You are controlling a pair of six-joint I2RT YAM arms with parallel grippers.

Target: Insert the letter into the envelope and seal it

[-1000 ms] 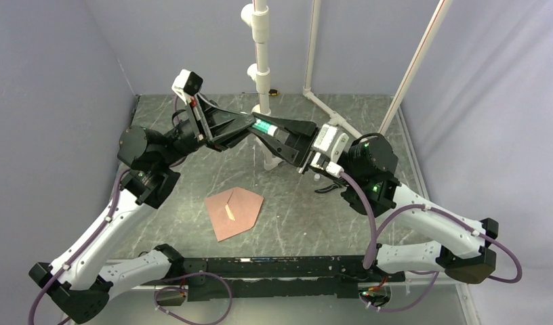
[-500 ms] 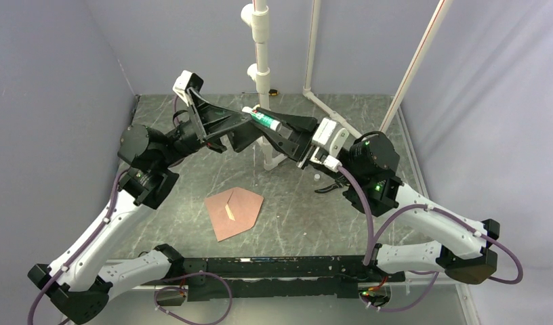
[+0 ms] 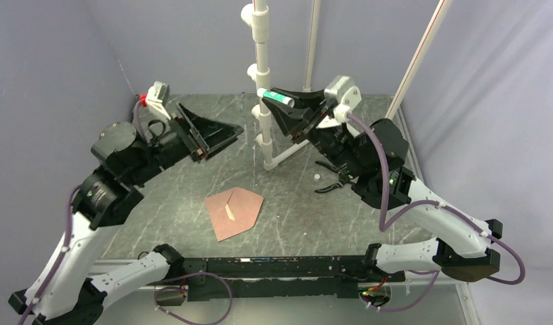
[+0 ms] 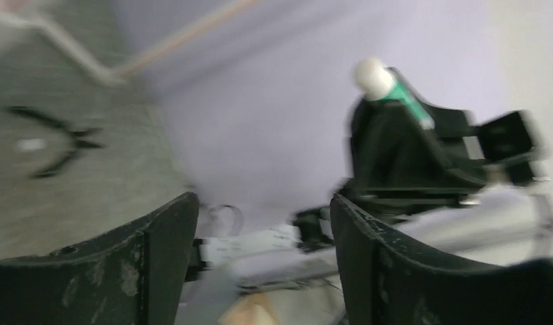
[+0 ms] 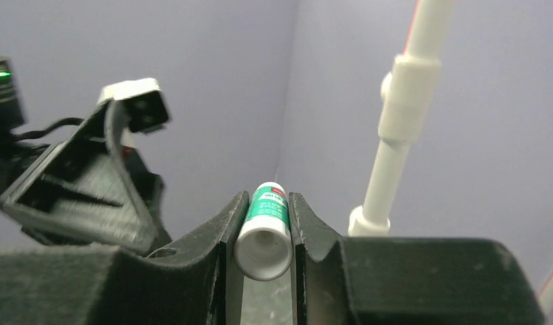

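Right end effector [image 3: 282, 101] high above the tabletop's [image 3: 172, 203] far edge, pinching a green-and-white glue stick [image 5: 263, 233] between both fingers. Left end effector [image 4: 263, 217] spread wide, holding nothing, up over the table left of its middle, apart from the stick. Pinkish envelope [image 3: 234, 212] flat near the middle of the near edge, thin pale strip across its face.

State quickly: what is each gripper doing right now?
Left gripper: open, empty.
Right gripper: closed on a green-and-white glue stick.
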